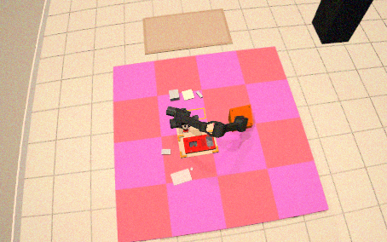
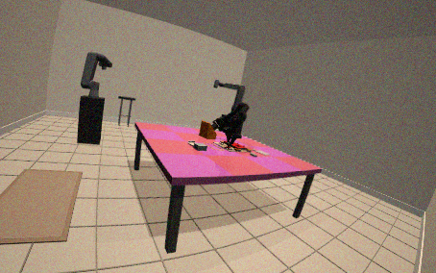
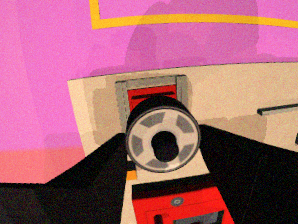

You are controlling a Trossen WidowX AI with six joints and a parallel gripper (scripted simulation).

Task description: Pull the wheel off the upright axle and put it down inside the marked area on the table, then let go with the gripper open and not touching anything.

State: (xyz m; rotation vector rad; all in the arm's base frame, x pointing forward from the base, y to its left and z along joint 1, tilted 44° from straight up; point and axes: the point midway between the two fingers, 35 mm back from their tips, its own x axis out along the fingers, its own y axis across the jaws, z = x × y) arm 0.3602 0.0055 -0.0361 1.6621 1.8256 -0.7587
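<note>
Now, tool: the tool (image 3: 162, 144) is closed partway on the wheel (image 3: 162, 141), one dark finger (image 3: 80, 192) at each side of the rim.
Wheel: pale grey face with a dark hub hole and grey spoke slots, seen end-on in the wrist view; it sits over the tan board (image 3: 226, 92), in front of a red, grey-framed recess (image 3: 152, 90). Whether it is on the axle cannot be told.
Board: a red plate (image 3: 182, 219) with dark cut-outs lies on its near part; from above the board (image 1: 198, 145) lies just beside the arm (image 1: 200, 123).
Marked area: a yellow outline (image 3: 93, 3) on the pink square, apart from the wheel; from above it shows beside the tool (image 1: 198, 113).
Arm base: an orange block (image 1: 240, 114).
Table: pink-and-red chequered table (image 1: 277, 192), with small grey and white flat pieces (image 1: 187, 94) scattered well apart from the board.
</note>
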